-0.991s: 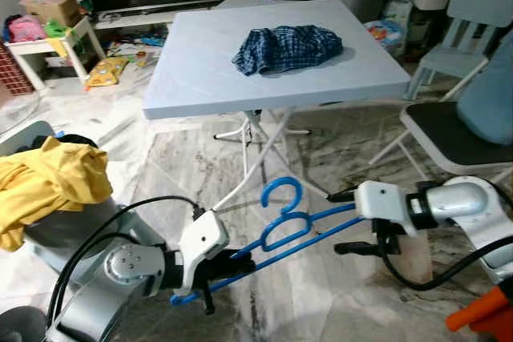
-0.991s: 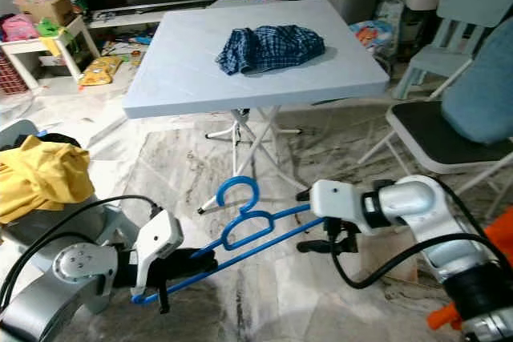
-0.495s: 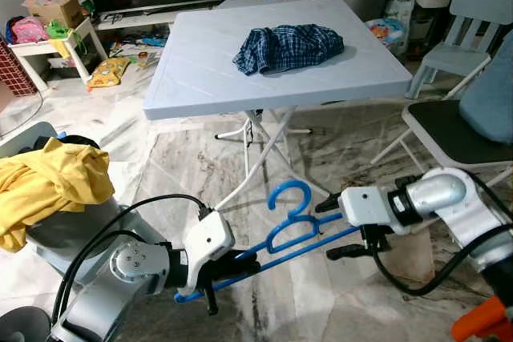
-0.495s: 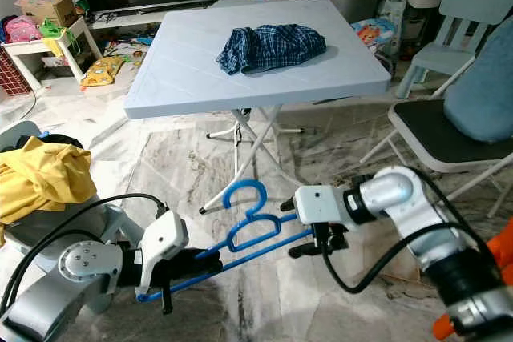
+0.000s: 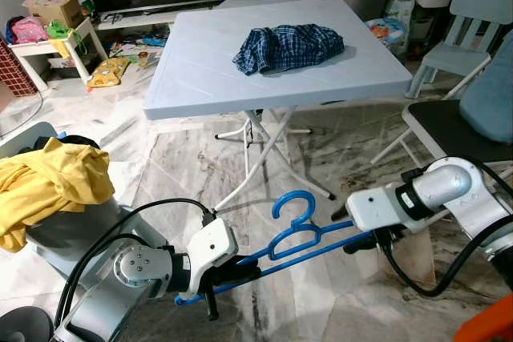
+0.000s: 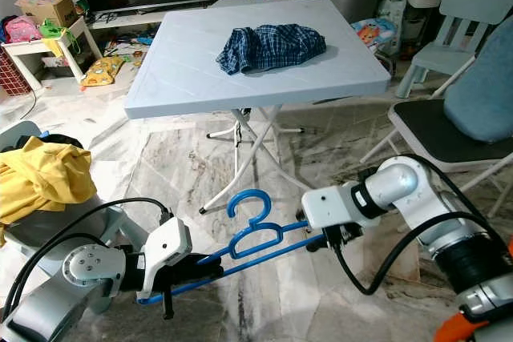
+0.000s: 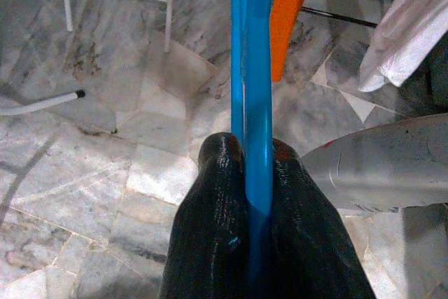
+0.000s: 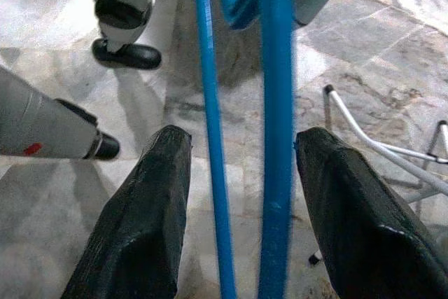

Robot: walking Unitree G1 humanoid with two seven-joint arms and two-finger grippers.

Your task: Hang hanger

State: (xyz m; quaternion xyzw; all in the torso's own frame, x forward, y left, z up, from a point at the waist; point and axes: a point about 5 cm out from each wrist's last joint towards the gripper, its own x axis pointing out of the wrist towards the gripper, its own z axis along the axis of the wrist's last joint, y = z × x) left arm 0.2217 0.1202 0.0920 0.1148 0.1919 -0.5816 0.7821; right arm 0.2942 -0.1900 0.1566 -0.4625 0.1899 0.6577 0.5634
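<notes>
Hanger: the blue hanger [image 5: 292,235] is carried low over the marble floor, at 6 o'clock from the desk [image 5: 200,78], hook upward
Left end effector [image 7: 246,166]: clamped tight on one end, bearing the weight
Right end effector [image 8: 241,173]: fingers spread wide around the other end's bars, probably steadying it

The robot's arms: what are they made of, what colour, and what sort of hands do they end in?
Both arms are rounded silver-grey metal shells with black bands at the joints and loose black cables looping alongside. Each wrist carries a boxy white housing. The left gripper and right gripper each have two long, glossy black fingers, broad and tapering toward the tips.
</notes>
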